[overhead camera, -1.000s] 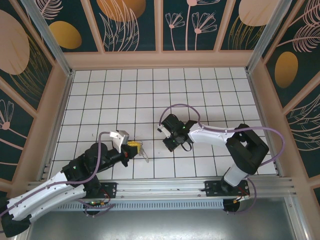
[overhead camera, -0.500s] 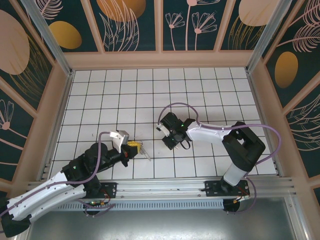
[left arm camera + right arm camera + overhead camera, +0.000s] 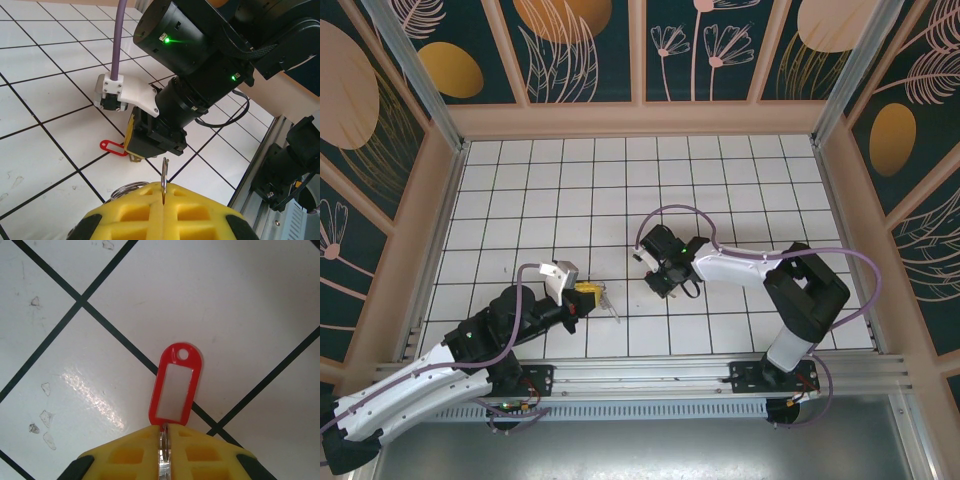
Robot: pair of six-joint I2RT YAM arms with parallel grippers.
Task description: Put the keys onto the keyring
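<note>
Notably, the right wrist view resolves the key (image 3: pixel 174 385): red, windowed head.

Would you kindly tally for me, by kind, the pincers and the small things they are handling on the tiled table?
red-headed key: 1
keyring: 1
yellow-tipped pincers: 2, the left pincer and the right pincer
Total: 4

Red key (image 3: pixel 174 385) (blade-first) in claw (image 3: pixel 164 439)

No legible txt, labels or nos. seen.
</note>
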